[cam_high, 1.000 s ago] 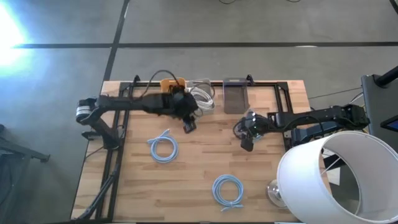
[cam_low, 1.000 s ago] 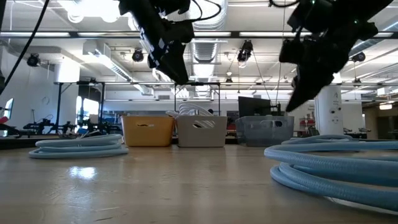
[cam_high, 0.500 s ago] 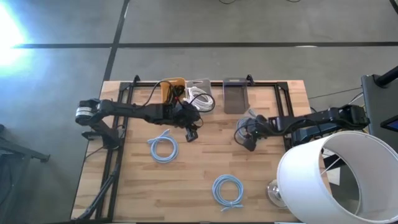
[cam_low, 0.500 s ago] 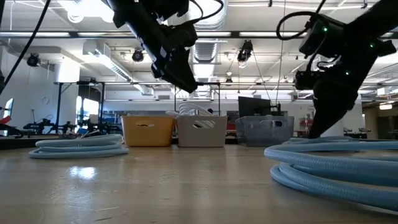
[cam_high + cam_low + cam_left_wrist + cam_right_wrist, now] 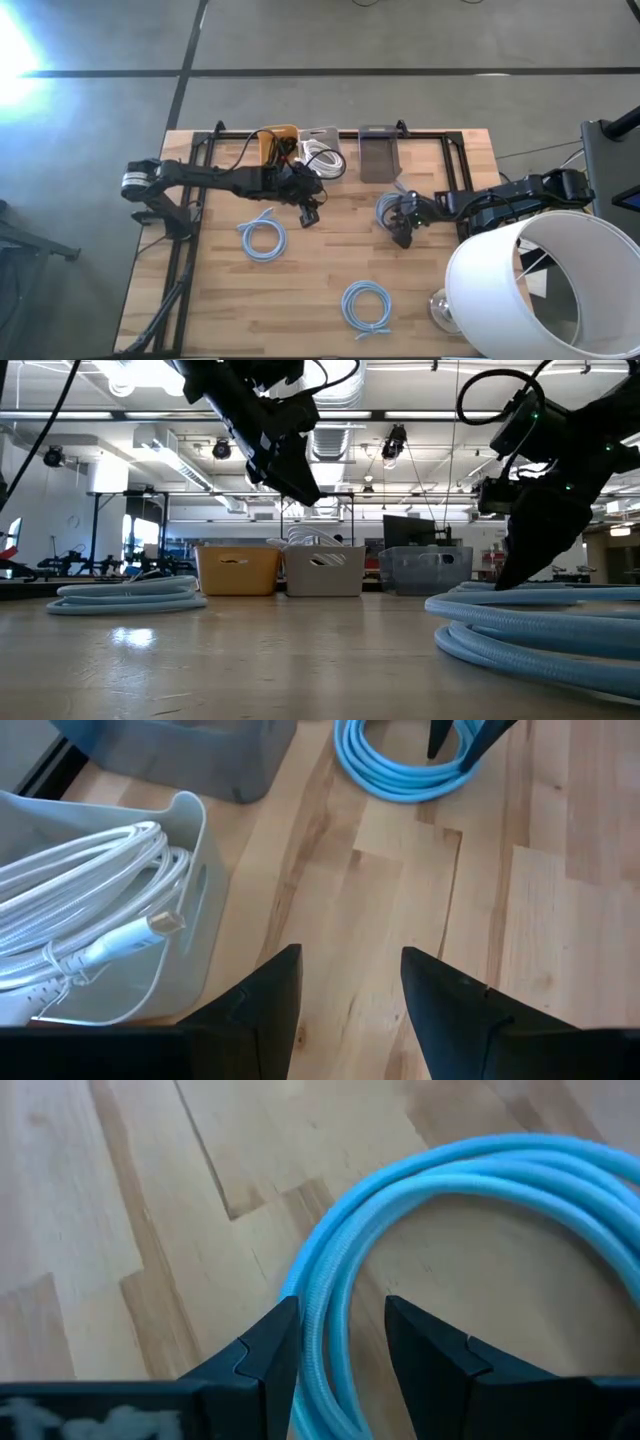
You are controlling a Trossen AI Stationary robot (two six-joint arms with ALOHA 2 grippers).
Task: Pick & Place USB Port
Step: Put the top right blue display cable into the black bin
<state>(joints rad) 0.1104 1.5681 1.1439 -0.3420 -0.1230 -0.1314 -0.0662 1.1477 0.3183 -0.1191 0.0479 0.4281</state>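
Since a second ago our right gripper [image 5: 335,1342] has dropped with fingers parted astride the blue cable coil [image 5: 420,1210] just below the clear bin [image 5: 378,158]; light and floppy, it wants pinching across its bundled strands, while our open left gripper [image 5: 345,982] waits.

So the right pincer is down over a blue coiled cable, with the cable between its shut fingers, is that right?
Not quite: the right pincer is open. The right wrist view shows its fingers standing apart astride the blue coiled cable, not shut on it.
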